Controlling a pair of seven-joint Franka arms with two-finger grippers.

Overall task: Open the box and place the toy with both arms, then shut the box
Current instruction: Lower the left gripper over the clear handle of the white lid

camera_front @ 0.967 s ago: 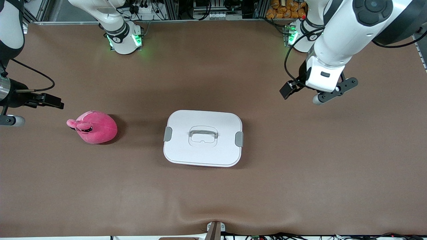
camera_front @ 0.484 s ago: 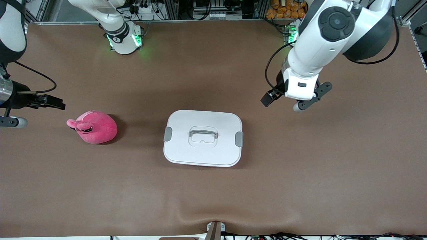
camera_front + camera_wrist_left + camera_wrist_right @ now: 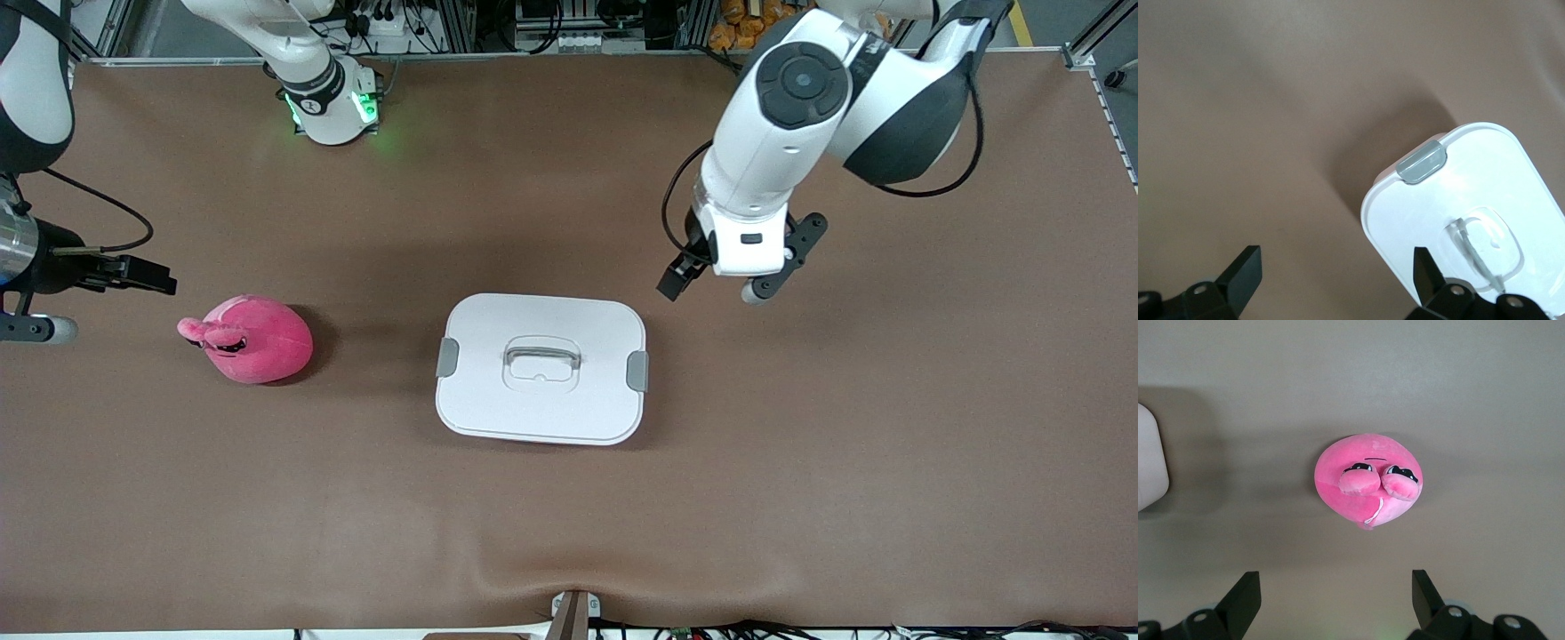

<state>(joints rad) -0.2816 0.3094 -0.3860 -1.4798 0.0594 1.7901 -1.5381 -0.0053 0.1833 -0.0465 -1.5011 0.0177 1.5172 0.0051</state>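
Box (image 3: 540,369): mid-table, lid on, long axis running between the arms' ends. Your left gripper (image 3: 714,289), fingers apart and empty, hangs just off its clip-end corner, the nearer hand. Toy (image 3: 256,339): toward the right arm's end, beside your right gripper (image 3: 89,298), spread and empty.

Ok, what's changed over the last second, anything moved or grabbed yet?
The left hand has swung in from the left arm's end of the table toward the box, now over bare table beside its grey clip, open and empty. The right hand barely shifted, open near the toy. Box and toy haven't moved; lid still on.
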